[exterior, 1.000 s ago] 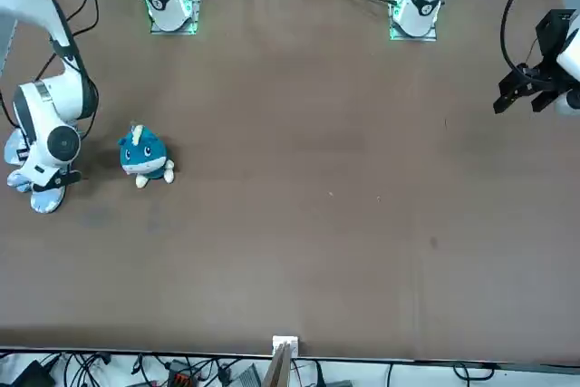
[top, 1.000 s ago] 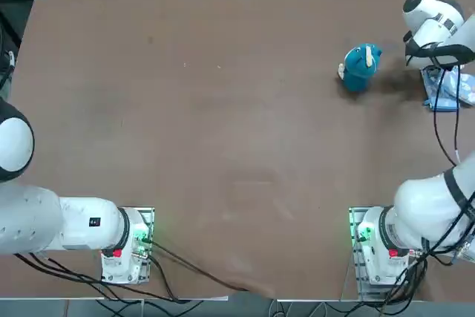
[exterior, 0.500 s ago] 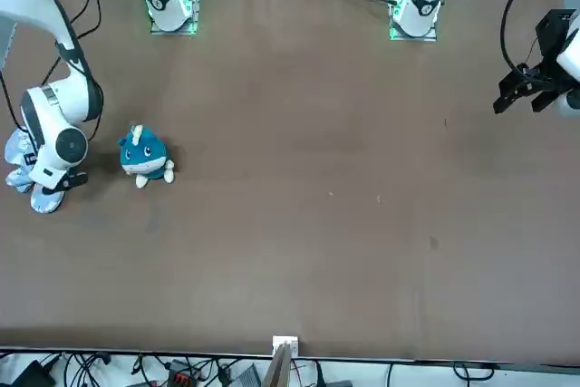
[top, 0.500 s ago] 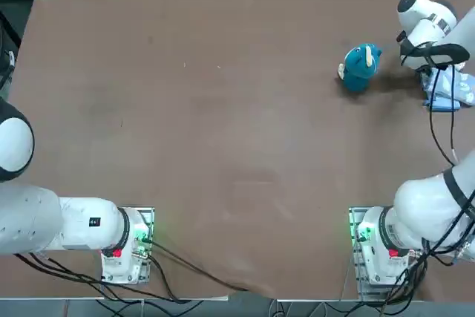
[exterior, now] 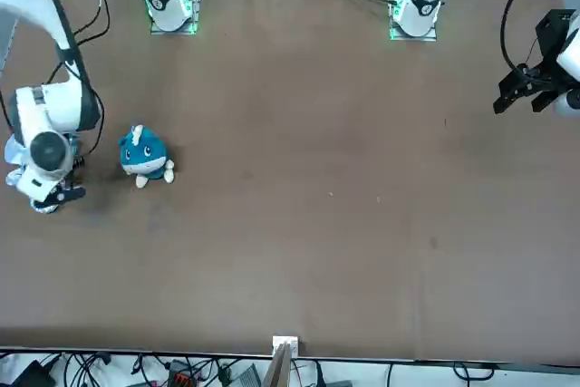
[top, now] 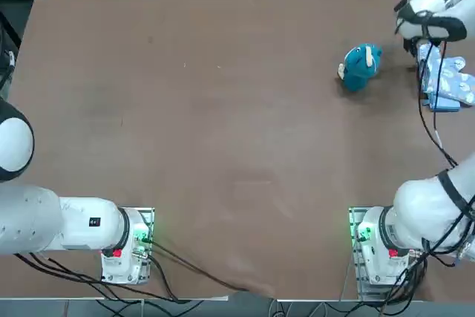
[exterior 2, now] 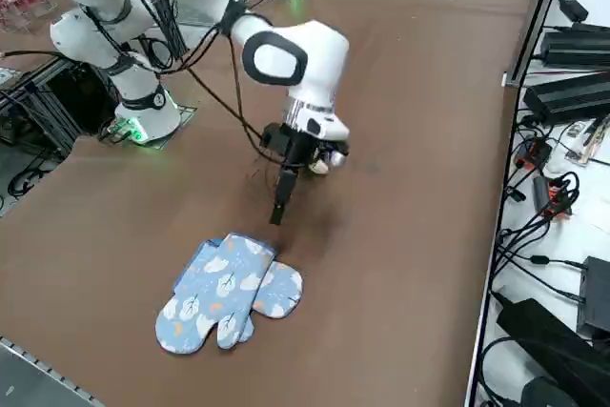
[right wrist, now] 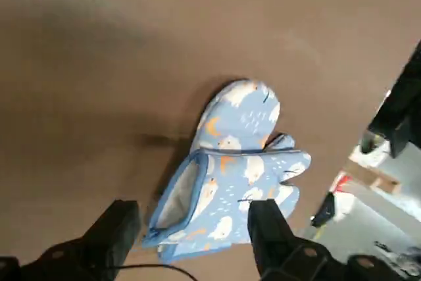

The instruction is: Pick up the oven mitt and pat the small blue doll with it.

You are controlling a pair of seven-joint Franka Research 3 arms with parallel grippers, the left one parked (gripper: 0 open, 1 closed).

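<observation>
At the tabletop's (exterior 2: 400, 235) right edge, the light-blue patterned fabric oven mitt (exterior 2: 229, 291) lies flat, ungrasped; the right end effector (right wrist: 191, 228) hovers above, fingers spread, empty. Next: descend and grip the cuff. The small teal-blue plush doll (top: 360, 66) sits nearby.

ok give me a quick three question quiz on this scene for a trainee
1. True or false: the right claw is shut on the mitt.
2. Multiple choice: in the top view, where does the doll stand? A) beside the left arm's base B) in the far right part of the table, short of the mitt C) on top of the mitt
3. Fill in: the mitt lies flat near the table's ____ edge, on the robot's own side.

Key: 1 false, the claw is open and hangs above the mitt's cuff end, holding nothing. 2 B. 3 right.
</observation>
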